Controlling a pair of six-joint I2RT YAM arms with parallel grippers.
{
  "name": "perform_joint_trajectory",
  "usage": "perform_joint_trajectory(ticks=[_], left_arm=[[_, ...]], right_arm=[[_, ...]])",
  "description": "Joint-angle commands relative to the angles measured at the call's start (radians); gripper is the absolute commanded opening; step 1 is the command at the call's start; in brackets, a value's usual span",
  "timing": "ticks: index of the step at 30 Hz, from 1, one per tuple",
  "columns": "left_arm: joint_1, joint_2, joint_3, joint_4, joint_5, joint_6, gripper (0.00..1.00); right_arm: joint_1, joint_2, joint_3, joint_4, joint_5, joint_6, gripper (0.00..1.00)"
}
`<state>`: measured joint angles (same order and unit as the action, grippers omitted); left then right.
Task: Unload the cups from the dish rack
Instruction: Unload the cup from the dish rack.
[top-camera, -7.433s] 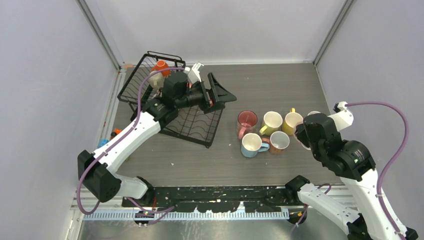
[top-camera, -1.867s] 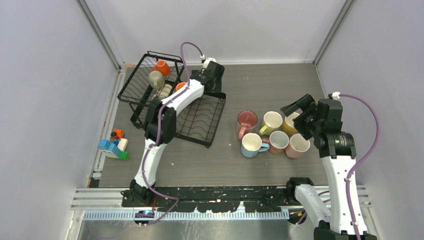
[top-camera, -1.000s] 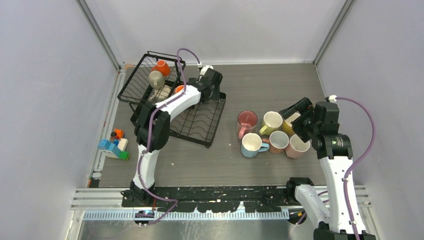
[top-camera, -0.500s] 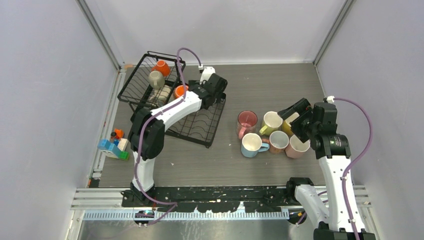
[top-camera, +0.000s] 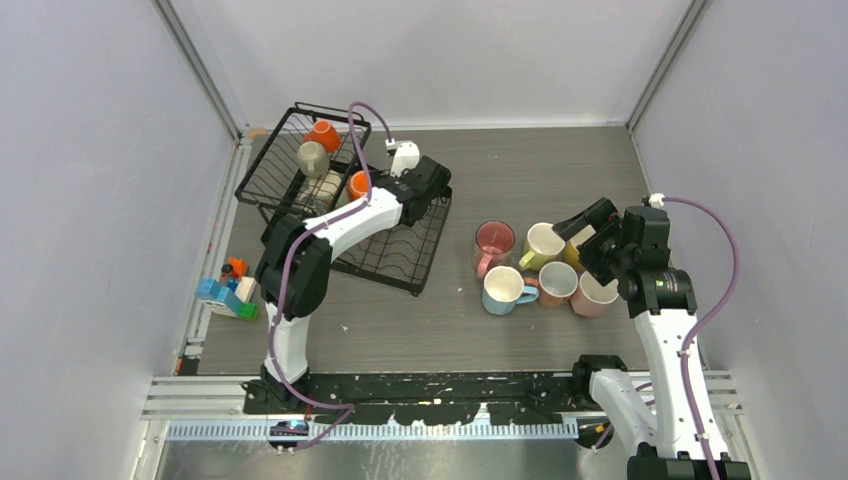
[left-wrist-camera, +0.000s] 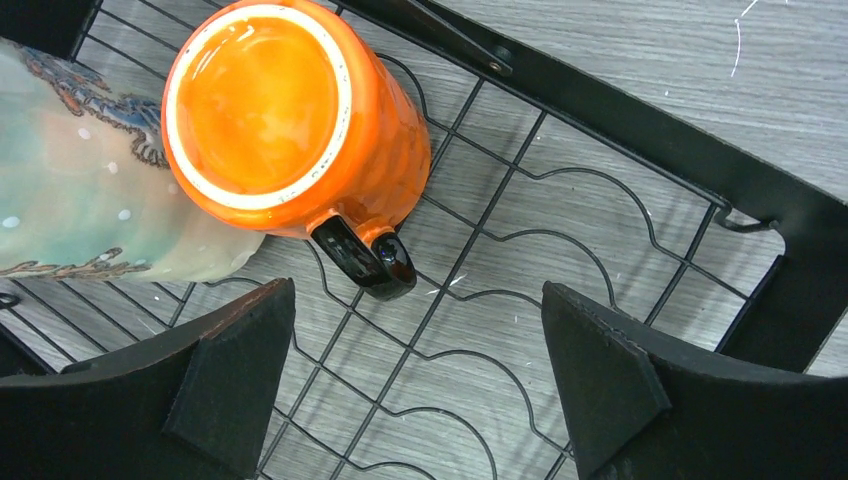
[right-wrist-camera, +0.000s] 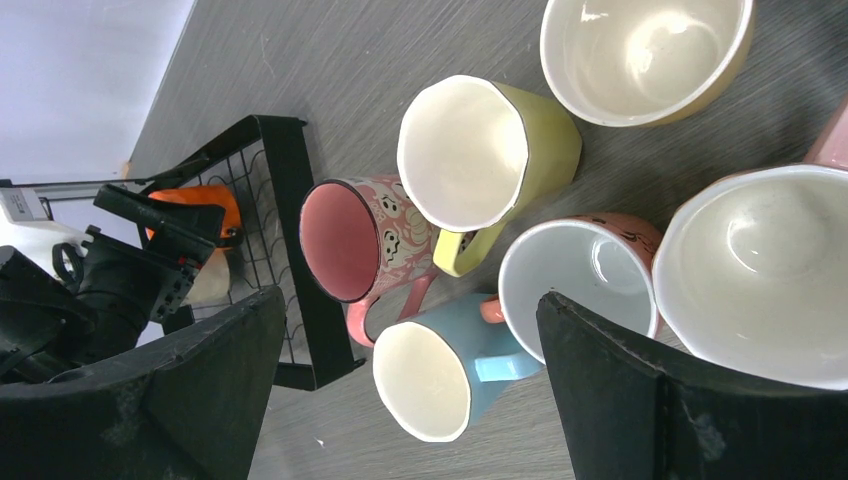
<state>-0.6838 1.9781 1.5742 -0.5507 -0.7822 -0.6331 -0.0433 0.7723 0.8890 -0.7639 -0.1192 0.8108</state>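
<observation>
Left tool (left-wrist-camera: 415, 375): released, jaws spread wide, above the dish rack (top-camera: 395, 255), near an orange cup (left-wrist-camera: 270, 110).
Orange cup: base up on the rack wires, touching a pale green cup (left-wrist-camera: 80, 190).
Right tool (right-wrist-camera: 410, 385): released, empty, over the unloaded cups (top-camera: 542, 243).
Unloaded cups: six clustered on the surface (top-camera: 520, 170), right of the rack.

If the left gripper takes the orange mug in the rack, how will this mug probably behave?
The orange mug looks glossy, so it may slip in a grip. It seems rigid ceramic and would probably chip if dropped. It seems to rest against the pale glazed mug, which might shift when it lifts.
</observation>
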Motion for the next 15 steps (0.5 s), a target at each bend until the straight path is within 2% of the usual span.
perform_joint_trajectory(ticks=[1, 9, 15], left_arm=[[0.006, 0.007, 0.016, 0.033, -0.068, -0.058, 0.92], [0.009, 0.027, 0.013, 0.020, -0.083, -0.094, 0.70], [0.008, 0.030, -0.010, 0.046, -0.101, -0.065, 0.66]], right_arm=[[-0.003, -0.010, -0.006, 0.041, -0.017, -0.009, 1.00], [-0.003, -0.012, -0.020, 0.051, -0.023, -0.009, 1.00], [-0.003, -0.016, -0.038, 0.065, -0.029, -0.009, 1.00]])
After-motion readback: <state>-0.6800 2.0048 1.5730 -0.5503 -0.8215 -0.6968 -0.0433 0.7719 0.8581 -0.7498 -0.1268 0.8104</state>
